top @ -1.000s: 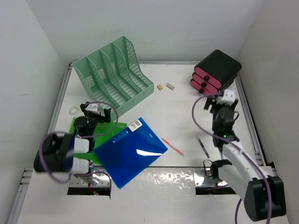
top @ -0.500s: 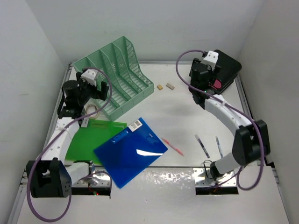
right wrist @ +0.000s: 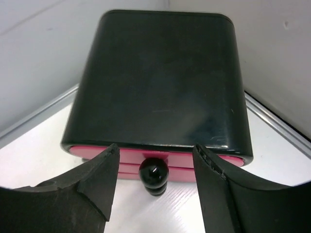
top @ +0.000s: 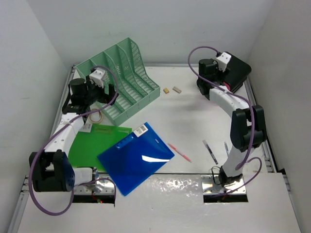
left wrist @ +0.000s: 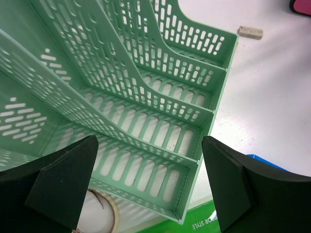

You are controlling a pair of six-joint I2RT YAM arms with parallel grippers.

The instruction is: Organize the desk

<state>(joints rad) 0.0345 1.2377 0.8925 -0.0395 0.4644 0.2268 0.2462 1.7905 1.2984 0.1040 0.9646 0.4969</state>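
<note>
the right hand [right wrist: 154, 167] faces the front of a black-and-pink plastic drawer box [right wrist: 160, 82]. its two dark fingers [right wrist: 92, 187] stand moderately apart and hold nothing. a small round black knob [right wrist: 154, 175] on the uppermost pink drawer sits straight ahead, centred in the gap between the fingers and touching neither. the drawer box stands at the far right corner of the large flat white rectangular bench [top: 194, 116] edged with thin metal rails, which fills the whole working area under both arms.

the left hand [left wrist: 150, 167] hovers wide open and empty above a mint-green slotted plastic file rack [left wrist: 146, 111] at the far left, looking down into its compartments. the rack's dividers run diagonally away from it.

loose on the bench between the arms lie a glossy blue folder [top: 136, 158] overlapping a green folder [top: 90, 145], and a thin pink pen [top: 180, 152] just right of the blue one.

the right arm is by far the nearer to the drawers. the drawer would likely slide out along the line toward this hand, so a small advance and a pinch on the knob looks like the coming move.
</note>
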